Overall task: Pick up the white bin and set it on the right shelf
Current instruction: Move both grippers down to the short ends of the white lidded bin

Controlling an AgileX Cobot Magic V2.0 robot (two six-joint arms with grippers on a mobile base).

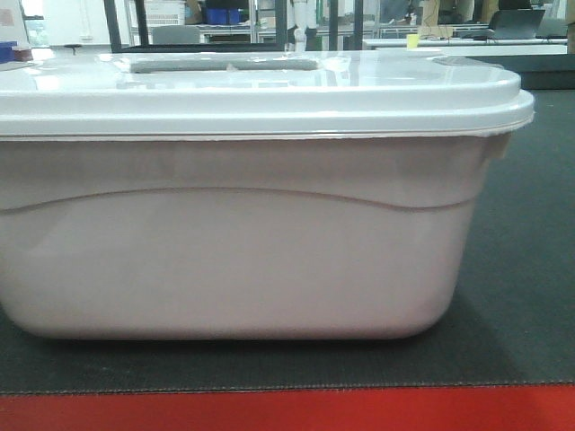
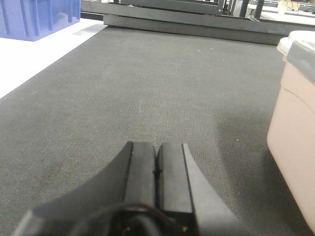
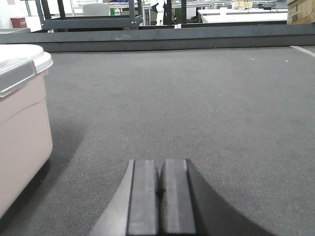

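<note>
The white bin (image 1: 234, 260) sat at the front edge of the mat (image 1: 521, 296). The left gripper (image 2: 157, 150) and right gripper (image 3: 160, 164) were closed and empty. Blurry tables (image 1: 449, 41), perhaps, stood behind.

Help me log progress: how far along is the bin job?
Nothing done yet: the white bin sits lidded on the dark mat. Left gripper and right gripper flank it, both shut and empty. Grasping, lifting and shelving all remain.

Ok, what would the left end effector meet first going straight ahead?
Nothing close: the left end effector, shut, faces open dark mat. The white bin sits off to its right. Probably the dark rail at the far end, though depth is unclear.
</note>
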